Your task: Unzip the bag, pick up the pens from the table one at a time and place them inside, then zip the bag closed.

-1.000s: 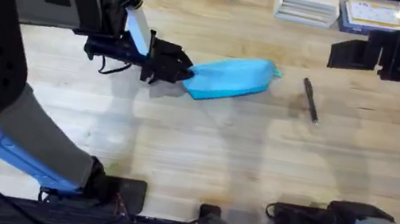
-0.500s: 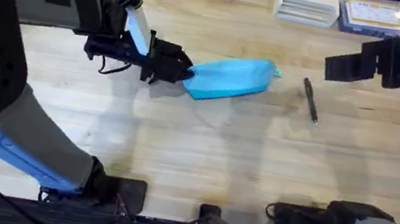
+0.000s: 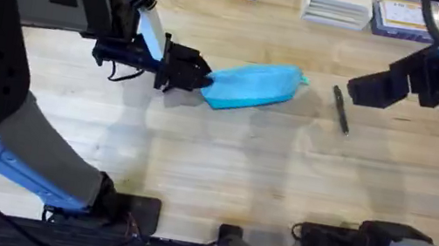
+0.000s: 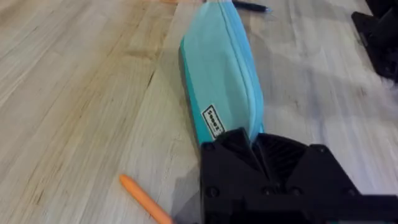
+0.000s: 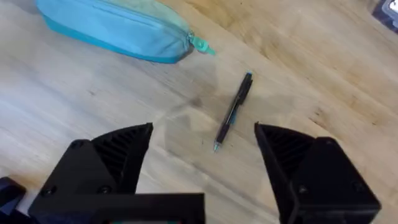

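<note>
Barely started: my left tool (image 3: 200,78) clamps the still-zipped bag (image 3: 254,84), right tool (image 5: 202,165) gapes wide, black pen (image 3: 341,110) at its 3 o'clock.

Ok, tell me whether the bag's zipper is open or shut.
Shut, as far as shows. The bag has its zipper line closed along the top, with the teal pull at the end.

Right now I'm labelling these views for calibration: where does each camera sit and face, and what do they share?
Overhead: above the arms' bases, looking down and forward at the table; both arms show.
Left wrist: on the left arm, along the bag; left pincer shut on its end, orange pen beside.
Right wrist: on the right arm, looking down at the black pen; right pincer open.
All share the bag and black pen.
</note>
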You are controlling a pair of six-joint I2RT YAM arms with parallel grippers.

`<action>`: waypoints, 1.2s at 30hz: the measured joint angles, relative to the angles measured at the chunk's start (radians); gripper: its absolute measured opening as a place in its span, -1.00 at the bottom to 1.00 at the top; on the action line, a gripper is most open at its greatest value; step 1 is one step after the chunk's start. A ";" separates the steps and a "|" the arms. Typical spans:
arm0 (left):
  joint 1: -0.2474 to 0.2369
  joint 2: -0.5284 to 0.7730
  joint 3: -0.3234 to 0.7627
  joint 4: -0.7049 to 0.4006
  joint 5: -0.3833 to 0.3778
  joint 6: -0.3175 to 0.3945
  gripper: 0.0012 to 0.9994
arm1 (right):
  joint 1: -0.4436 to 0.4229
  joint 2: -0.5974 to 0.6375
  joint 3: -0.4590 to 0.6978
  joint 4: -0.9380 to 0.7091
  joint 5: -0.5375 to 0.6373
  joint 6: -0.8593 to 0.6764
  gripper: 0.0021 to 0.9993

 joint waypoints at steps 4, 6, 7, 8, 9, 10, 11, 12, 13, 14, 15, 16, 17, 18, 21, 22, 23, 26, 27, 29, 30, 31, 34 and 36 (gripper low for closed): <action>0.000 0.000 0.000 0.000 0.000 0.000 -0.92 | 0.000 0.000 0.000 -0.019 -0.002 -0.003 1.00; 0.000 0.000 0.000 0.000 0.000 0.000 -0.92 | 0.000 0.000 0.000 -0.019 -0.002 -0.011 1.00; 0.000 0.000 0.000 0.000 0.000 0.000 -0.92 | 0.000 0.000 0.000 -0.019 -0.002 -0.017 1.00; 0.000 0.000 0.000 0.000 0.000 0.000 -0.92 | 0.000 0.000 0.000 -0.019 -0.002 -0.025 1.00; 0.000 0.000 0.000 0.000 0.000 0.000 -0.92 | 0.000 0.000 0.000 -0.019 -0.002 -0.033 1.00; 0.000 0.000 0.000 0.000 0.000 0.000 -0.92 | 0.000 0.000 0.000 -0.019 -0.002 -0.043 1.00; 0.000 0.000 0.000 0.000 0.000 0.000 -0.92 | 0.000 0.000 0.000 -0.019 -0.002 -0.054 1.00; 0.000 0.000 0.000 0.000 0.000 0.000 -0.92 | 0.000 0.000 0.000 -0.019 -0.002 -0.068 1.00; 0.000 0.000 0.000 0.000 0.000 0.000 -0.92 | 0.000 0.000 0.000 -0.019 -0.002 -0.090 0.99; 0.000 0.000 0.000 0.000 0.000 0.000 -0.92 | 0.000 0.000 0.000 -0.019 -0.003 -0.115 0.99; 0.000 0.000 0.000 0.000 0.000 0.000 -0.92 | 0.000 0.000 0.000 -0.019 -0.005 -0.144 0.99; 0.000 0.000 0.000 0.000 0.000 0.000 -0.92 | 0.000 0.000 0.000 -0.019 -0.011 -0.179 0.99; 0.000 0.000 0.000 0.000 0.000 0.000 -0.92 | 0.000 0.000 0.000 -0.019 -0.018 -0.211 0.99; 0.000 0.000 0.000 0.000 0.000 0.000 -0.92 | 0.000 0.000 0.000 -0.019 -0.025 -0.240 0.99; 0.000 0.000 0.000 0.000 0.000 0.000 -0.92 | -0.002 0.000 0.000 -0.019 -0.057 -0.316 0.99; 0.000 0.000 0.000 0.000 0.000 0.000 -0.92 | -0.005 0.000 0.000 -0.019 -0.076 -0.340 0.99; 0.000 0.000 0.000 0.000 0.000 0.000 -0.92 | -0.009 0.000 0.000 -0.019 -0.100 -0.364 0.99; 0.000 0.000 0.000 0.000 0.000 0.000 -0.92 | -0.044 0.000 0.000 -0.019 -0.182 -0.426 0.99; 0.000 0.000 0.000 0.000 0.000 0.000 -0.92 | -0.059 0.002 0.000 -0.018 -0.207 -0.440 0.99; 0.000 0.000 0.000 0.000 0.000 0.000 -0.92 | -0.096 0.014 0.001 -0.019 -0.264 -0.467 0.99; 0.000 0.000 0.000 0.000 0.000 0.000 -0.92 | -0.115 0.025 0.003 -0.019 -0.292 -0.482 0.99; 0.000 0.000 0.000 0.000 0.000 0.000 -0.92 | -0.131 0.036 0.003 -0.019 -0.316 -0.495 0.99; 0.000 0.000 0.000 0.000 0.000 0.000 -0.92 | -0.171 0.076 0.003 -0.019 -0.386 -0.539 0.99; 0.000 0.000 0.000 0.000 0.000 0.000 -0.92 | -0.187 0.101 0.003 -0.020 -0.418 -0.564 0.99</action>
